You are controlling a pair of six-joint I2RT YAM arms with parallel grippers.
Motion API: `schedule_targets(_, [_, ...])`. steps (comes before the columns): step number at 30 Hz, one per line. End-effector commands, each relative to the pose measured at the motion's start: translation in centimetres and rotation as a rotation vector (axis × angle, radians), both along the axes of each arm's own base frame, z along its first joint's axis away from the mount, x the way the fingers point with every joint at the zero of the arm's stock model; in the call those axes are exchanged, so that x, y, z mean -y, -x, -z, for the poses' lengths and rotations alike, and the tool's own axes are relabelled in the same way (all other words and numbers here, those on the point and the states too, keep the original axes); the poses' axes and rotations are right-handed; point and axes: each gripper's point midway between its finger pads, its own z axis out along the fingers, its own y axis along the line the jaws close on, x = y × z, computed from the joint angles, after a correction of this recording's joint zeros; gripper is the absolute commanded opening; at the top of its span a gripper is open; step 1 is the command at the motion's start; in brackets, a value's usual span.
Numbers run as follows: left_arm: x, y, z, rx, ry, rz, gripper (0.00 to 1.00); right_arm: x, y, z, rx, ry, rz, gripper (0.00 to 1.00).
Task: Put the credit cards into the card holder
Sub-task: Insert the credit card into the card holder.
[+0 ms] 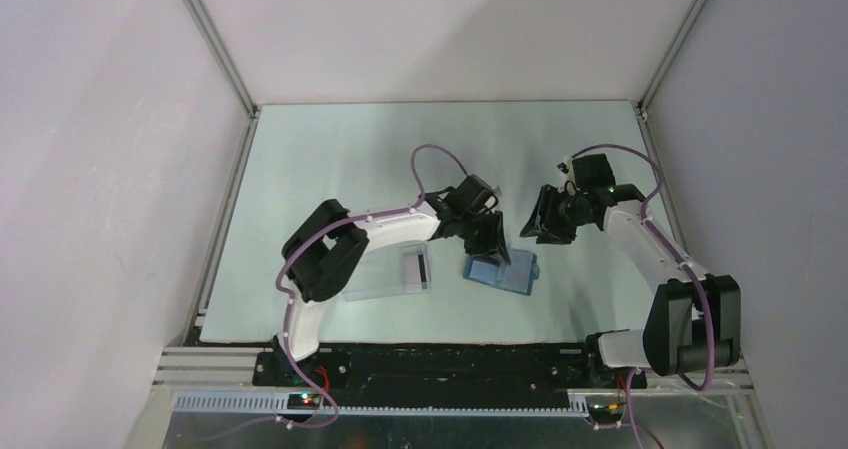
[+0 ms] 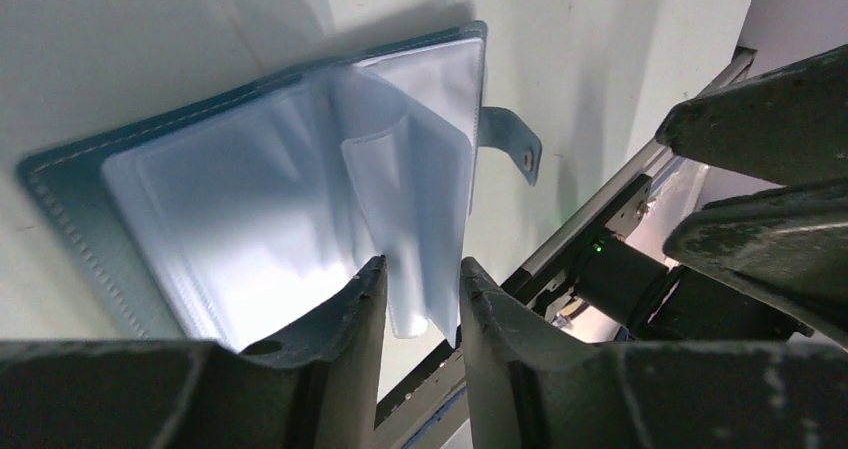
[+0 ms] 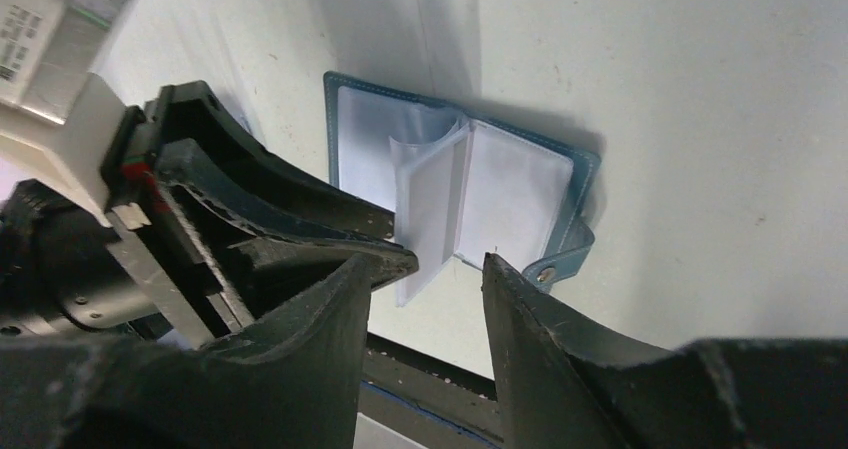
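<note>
Teal, stitched card holder [image 1: 512,272] lies open on the pale matte surface [image 1: 330,159], its glossy clear sleeves [image 2: 400,189] fanned up. The left hand [image 2: 421,269] is parted at one sleeve. The right hand [image 3: 425,264] is parted and empty. Plain lilac walls [image 1: 100,169].

- A teal-blue stitched folding card holder [image 3: 510,184] lies open on the pale bench [image 3: 700,119].
- Clear plastic sleeves [image 3: 430,189] stand up along its fold.
- The right gripper [image 3: 425,269] hangs nearest the camera, jaws apart.
- The dark left gripper [image 3: 400,239] meets a sleeve's edge from the left.
</note>
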Motion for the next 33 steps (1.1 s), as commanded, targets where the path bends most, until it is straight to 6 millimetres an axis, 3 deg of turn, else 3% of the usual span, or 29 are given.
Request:
schedule_targets(1, [2.7,0.8,-1.3,-0.009,0.058,0.044,0.37,0.9,0.5,-0.8,0.022,-0.015,0.004,0.5])
schedule_targets(5, [3.7,1.6,-0.3,-0.027,0.05,0.067,0.41,1.2,0.5,-0.9,0.024,-0.023,0.013,0.51])
schedule_targets(13, [4.7,2.3,-1.0,-0.008,0.064,0.088,0.65,1.2,0.5,-0.9,0.021,-0.031,0.013,0.56])
schedule_targets(20, [5.2,2.4,-1.6,0.001,0.099,0.102,0.71,1.1,0.7,-0.6,0.008,-0.035,0.004,0.57])
schedule_targets(24, [5.0,1.5,-3.7,0.059,0.163,0.079,0.71,0.8,0.9,-0.4,-0.007,-0.044,-0.014,0.58])
schedule_targets(25, [4.3,1.3,-4.3,0.063,0.179,0.057,0.71,0.5,1.0,-0.3,-0.009,-0.047,-0.021,0.58])
schedule_targets(26, [4.7,0.1,-7.1,0.127,0.277,0.039,0.72,0.3,1.0,-0.3,-0.009,-0.049,-0.028,0.59])
schedule_targets(27, [4.2,0.0,-6.9,0.114,0.301,0.01,0.72,0.1,0.9,-0.3,-0.008,-0.054,-0.031,0.6])
schedule_targets(28, [3.3,-0.7,-8.4,0.131,0.337,-0.018,0.72,-0.3,1.1,-0.3,-0.01,-0.055,-0.043,0.6])
schedule_targets(29, [2.5,-0.7,-8.0,0.126,0.344,-0.039,0.72,-0.5,1.0,-0.2,-0.011,-0.06,-0.048,0.61])
schedule_targets(30, [1.5,-1.6,-9.3,0.157,0.363,-0.07,0.72,-1.0,1.1,-0.2,-0.012,-0.063,-0.061,0.61])
schedule_targets(31, [0.5,-1.6,-8.8,0.161,0.351,-0.084,0.72,-1.3,1.1,-0.1,-0.016,-0.069,-0.065,0.61])
schedule_targets(32, [-0.5,-2.3,-10.2,0.192,0.369,-0.108,0.72,-1.8,1.2,-0.1,-0.017,-0.071,-0.08,0.61])
schedule_targets(33, [-1.5,-2.3,-9.5,0.194,0.354,-0.121,0.72,-2.1,1.1,0.0,-0.023,-0.076,-0.084,0.61])
